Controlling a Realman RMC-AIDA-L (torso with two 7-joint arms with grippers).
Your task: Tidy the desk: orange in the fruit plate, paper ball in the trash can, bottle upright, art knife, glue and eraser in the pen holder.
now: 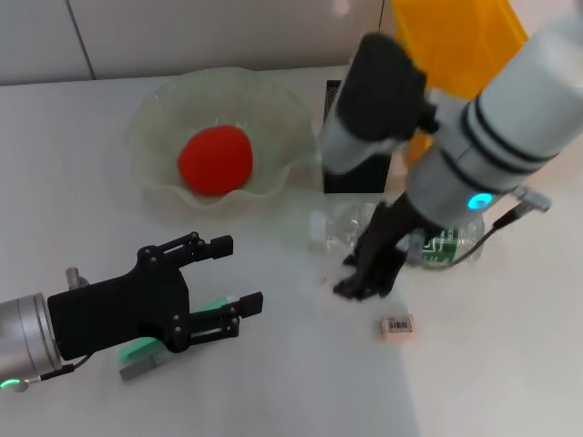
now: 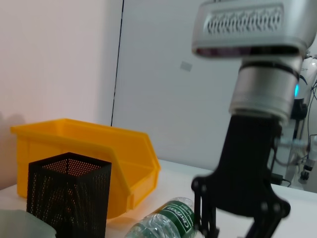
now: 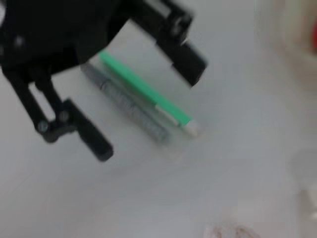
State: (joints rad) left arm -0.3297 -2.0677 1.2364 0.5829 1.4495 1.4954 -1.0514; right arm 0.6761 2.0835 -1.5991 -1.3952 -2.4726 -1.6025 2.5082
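- Orange [image 1: 215, 159] sits inside the fruit plate [image 1: 150, 118] in our head view; the pen holder [image 1: 355, 173] stands just beside the plate, with the yellow trash can [image 1: 455, 41] behind it. The bottle [image 1: 437, 244] lies on its side on the white surface [image 1: 73, 200] near the pen holder, and the eraser [image 1: 396, 326] lies on the surface near the bottle. Our right hand [image 1: 364, 273] hangs fingers-down just beside the bottle, holding nothing; it stands open, but we cannot tell just how wide, or whether its fingers are moving. Our left hand [image 1: 232, 278] hovers with its fingers spread, empty, over a green pen-like item [image 1: 146, 346] and a grey one [image 1: 141, 367].
- Left wrist view: the bottle [image 2: 166, 220] lies before the trash can [image 2: 84, 148] and pen holder [image 2: 69, 198], with the right hand [image 2: 233, 228] above it.
- Right wrist view: the left hand [image 3: 148, 106] gapes over the green item [image 3: 143, 91] and the grey one [image 3: 126, 106], which lie side by side.
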